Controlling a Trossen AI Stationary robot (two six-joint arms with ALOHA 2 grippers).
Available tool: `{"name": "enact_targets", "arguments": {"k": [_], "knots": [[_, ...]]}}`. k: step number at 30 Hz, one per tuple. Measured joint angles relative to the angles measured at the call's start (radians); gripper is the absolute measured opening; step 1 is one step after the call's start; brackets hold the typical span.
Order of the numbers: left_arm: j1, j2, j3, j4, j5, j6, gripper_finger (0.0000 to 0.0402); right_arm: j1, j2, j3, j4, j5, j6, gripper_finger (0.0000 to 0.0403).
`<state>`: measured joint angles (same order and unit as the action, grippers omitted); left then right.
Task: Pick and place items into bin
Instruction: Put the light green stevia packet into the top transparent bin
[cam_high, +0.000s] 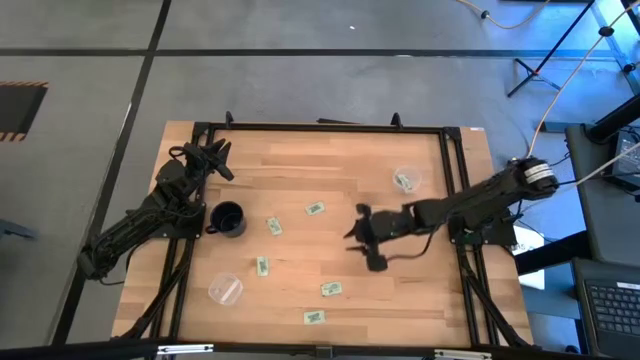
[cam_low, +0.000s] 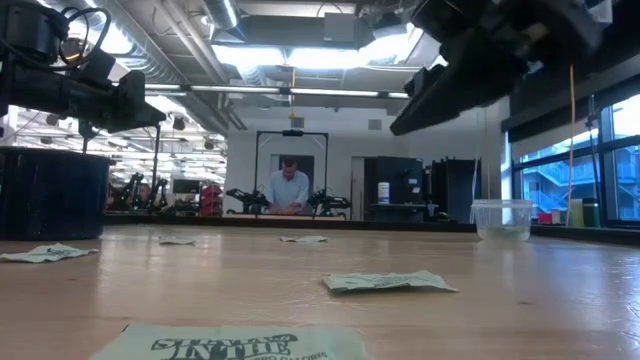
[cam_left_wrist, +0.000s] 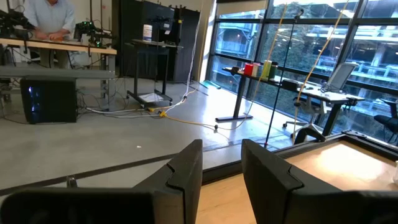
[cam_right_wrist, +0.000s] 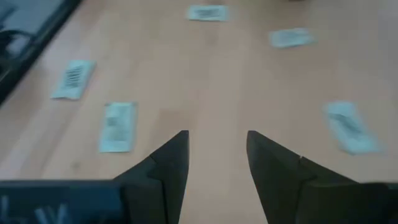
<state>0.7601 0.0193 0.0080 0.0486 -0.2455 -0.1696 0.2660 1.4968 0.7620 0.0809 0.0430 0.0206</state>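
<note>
Several pale green packets lie scattered on the wooden table: one (cam_high: 315, 209) mid-table, one (cam_high: 273, 227) beside the black cup (cam_high: 228, 218), and others nearer the front (cam_high: 262, 266) (cam_high: 331, 289) (cam_high: 314, 317). My right gripper (cam_high: 355, 235) hovers over the table's middle, open and holding nothing. In the right wrist view its gripper (cam_right_wrist: 214, 134) points at bare wood, with packets (cam_right_wrist: 118, 126) (cam_right_wrist: 349, 127) to either side. My left gripper (cam_high: 220, 155) waits at the back-left corner, raised. It is open and empty in the left wrist view (cam_left_wrist: 221, 144).
A clear cup (cam_high: 406, 180) at the back right holds one packet. Another clear cup (cam_high: 225, 290) sits front left. A black frame (cam_high: 320, 127) runs along the table's edges. In the low view a person (cam_low: 288, 188) stands far behind the table.
</note>
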Motion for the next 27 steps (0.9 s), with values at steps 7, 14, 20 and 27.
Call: {"name": "enact_targets", "arguments": {"k": [7,14,20,27], "knots": [[0.000,0.000,0.000,0.000,0.000,0.000,0.0106,0.085,0.157,-0.001,0.129,-0.022,0.004,0.0165],[0.000,0.000,0.000,0.000,0.000,0.000,0.0106,0.129,0.279,-0.001,0.276,-0.062,0.030,0.0165],[0.000,0.000,0.000,0.000,0.000,0.000,0.0106,0.138,0.344,-0.001,0.355,-0.071,0.030,0.0165],[0.000,0.000,0.000,0.000,0.000,0.000,0.0106,0.138,0.432,0.011,0.436,-0.071,0.027,0.0165]]}}
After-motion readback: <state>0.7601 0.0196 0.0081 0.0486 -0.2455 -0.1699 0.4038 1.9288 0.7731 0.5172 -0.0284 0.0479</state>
